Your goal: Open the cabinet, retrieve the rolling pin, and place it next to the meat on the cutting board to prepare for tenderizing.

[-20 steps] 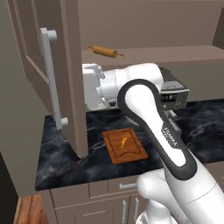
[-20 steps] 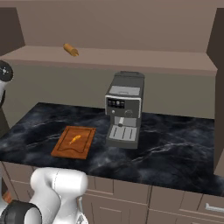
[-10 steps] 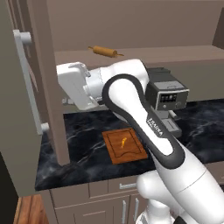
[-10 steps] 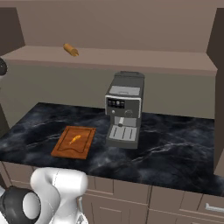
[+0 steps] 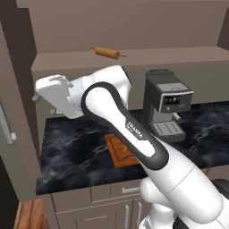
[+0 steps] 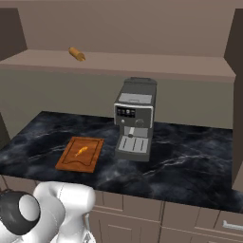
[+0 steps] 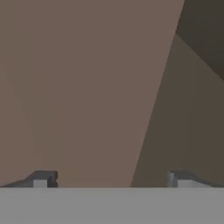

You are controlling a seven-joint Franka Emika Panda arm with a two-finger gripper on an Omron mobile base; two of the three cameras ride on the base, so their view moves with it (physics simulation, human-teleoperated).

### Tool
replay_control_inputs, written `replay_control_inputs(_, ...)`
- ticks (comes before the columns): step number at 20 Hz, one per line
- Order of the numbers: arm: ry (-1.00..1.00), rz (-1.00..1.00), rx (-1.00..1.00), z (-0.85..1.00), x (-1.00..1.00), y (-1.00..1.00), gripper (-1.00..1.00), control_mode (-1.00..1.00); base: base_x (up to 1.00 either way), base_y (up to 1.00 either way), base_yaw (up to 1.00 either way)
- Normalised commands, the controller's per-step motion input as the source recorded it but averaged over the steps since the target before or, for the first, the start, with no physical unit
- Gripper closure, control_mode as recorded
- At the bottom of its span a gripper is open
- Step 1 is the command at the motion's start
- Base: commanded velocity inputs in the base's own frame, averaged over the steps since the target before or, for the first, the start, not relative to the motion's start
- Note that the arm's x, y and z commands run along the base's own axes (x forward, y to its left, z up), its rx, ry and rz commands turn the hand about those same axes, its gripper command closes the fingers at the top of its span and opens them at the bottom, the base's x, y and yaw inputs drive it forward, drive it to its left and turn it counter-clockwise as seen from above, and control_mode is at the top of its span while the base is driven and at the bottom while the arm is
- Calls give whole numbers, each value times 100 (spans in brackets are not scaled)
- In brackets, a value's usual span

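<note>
The gripper (image 7: pixel 111 179) is spread wide and empty, facing the cabinet (image 5: pixel 18 112) door. The rolling pin (image 6: pixel 77 53) is seen on the shelf (image 6: pixel 142 61) above the dark marble surface (image 6: pixel 190 161), where the cutting board (image 6: pixel 79 154) carries the meat (image 6: pixel 81 151), left of a coffee machine (image 6: pixel 135 118).

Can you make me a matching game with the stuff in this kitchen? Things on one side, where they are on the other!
Things:
1. rolling pin
2. meat
3. coffee machine
4. board

Places:
A. on the board
B. up on the cabinet shelf
C. flat on the counter, left of the coffee machine
D. standing on the counter, right of the board

Pairs: 1-B, 2-A, 3-D, 4-C
</note>
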Motion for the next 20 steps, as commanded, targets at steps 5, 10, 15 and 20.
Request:
replay_control_inputs(5, -3, 0, -1, -10, 0, 27, -100, -100, 0, 0, 0)
replay_control_inputs(10, -16, 0, 0, 0, -1, -63, -100, -100, 0, 0, 0)
replay_control_inputs(15, -20, 0, 0, 3, -3, -86, -100, -100, 0, 0, 0)
replay_control_inputs(20, -18, 0, 0, 21, -1, -88, -100, -100, 0, 0, 0)
